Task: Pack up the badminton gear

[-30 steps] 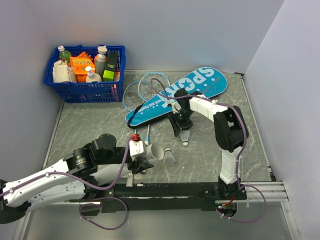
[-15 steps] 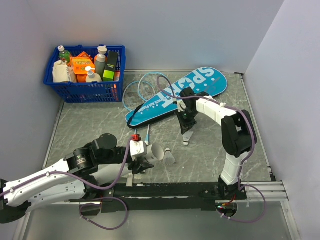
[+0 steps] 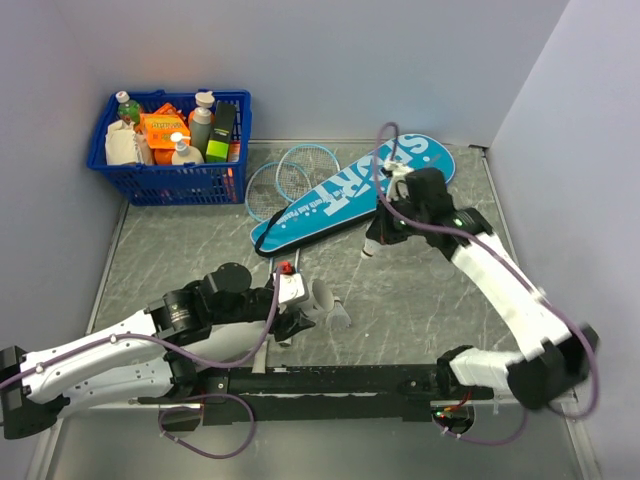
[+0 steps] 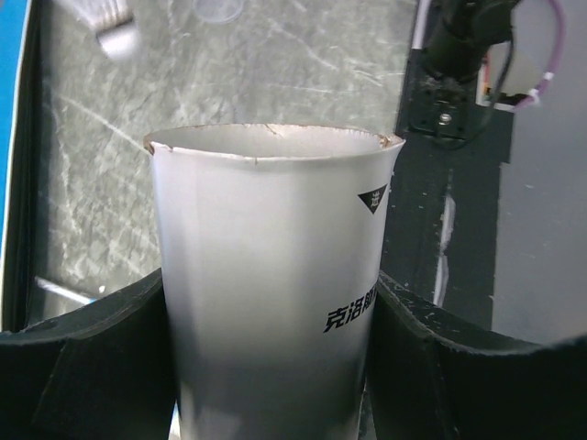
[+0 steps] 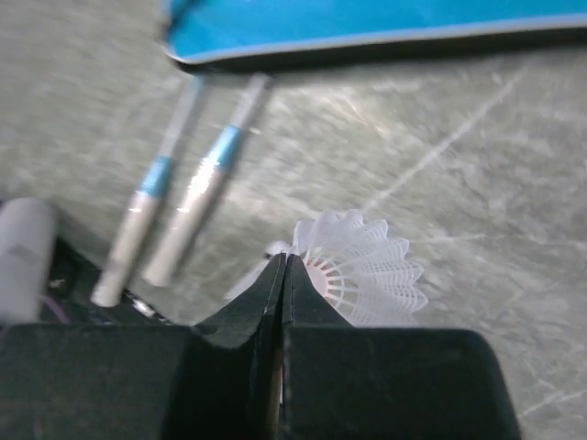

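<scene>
Pinching shuttlecock (image 5: 367, 268), right jaws closed, seen from wrist and above; left jaws clamp white tube (image 4: 271, 275).

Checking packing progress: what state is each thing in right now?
Left gripper: shut on tube.
Tube: held, mouth open.
Right gripper: shut on shuttlecock, off the table.
Loose shuttlecock: lying on table.
Bag: flat on table.
Rackets: unpacked, bag lying across them.
Basket: upright, full.

Even bright overhead light; soft shadows; right wrist view blurred.
</scene>
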